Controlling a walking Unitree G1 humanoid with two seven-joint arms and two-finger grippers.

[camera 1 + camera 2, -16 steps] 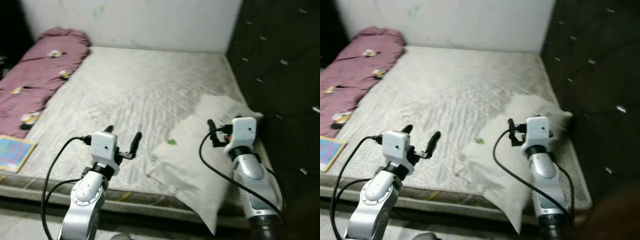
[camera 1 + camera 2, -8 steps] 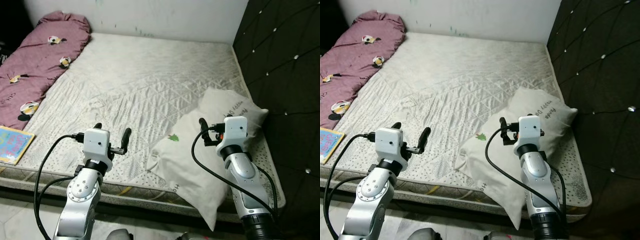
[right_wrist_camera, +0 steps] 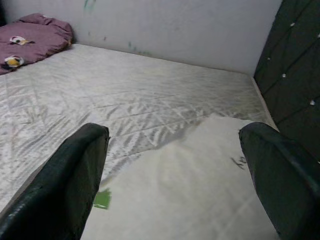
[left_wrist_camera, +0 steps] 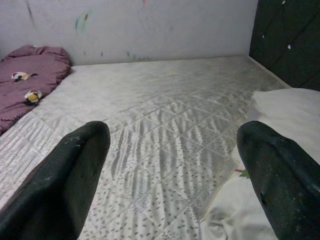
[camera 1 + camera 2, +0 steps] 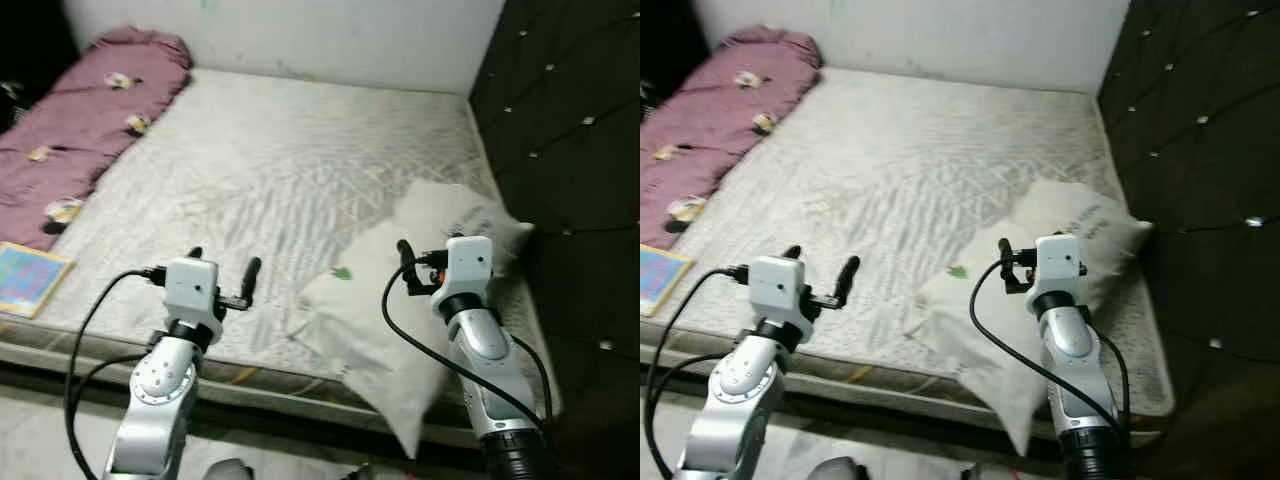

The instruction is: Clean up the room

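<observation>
One white fabric pillow [image 5: 400, 310] at the quilted grey mattress's [image 5: 280, 170] near right corner.
Left gripper [image 5: 222, 272] and right gripper [image 3: 170, 165] hover spread, empty (maroon patterned blanket [image 5: 80, 120] along left edge, one colourful flat book [image 5: 25, 278]).

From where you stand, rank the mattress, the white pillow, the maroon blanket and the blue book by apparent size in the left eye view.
1. mattress
2. white pillow and maroon blanket: too alike to rank, and the pillow lies nearer
3. blue book

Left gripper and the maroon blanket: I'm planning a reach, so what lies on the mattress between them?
In the left eye view, bare quilted mattress lies between the open left gripper and the maroon blanket. The colourful book sits off toward the near edge.
</observation>
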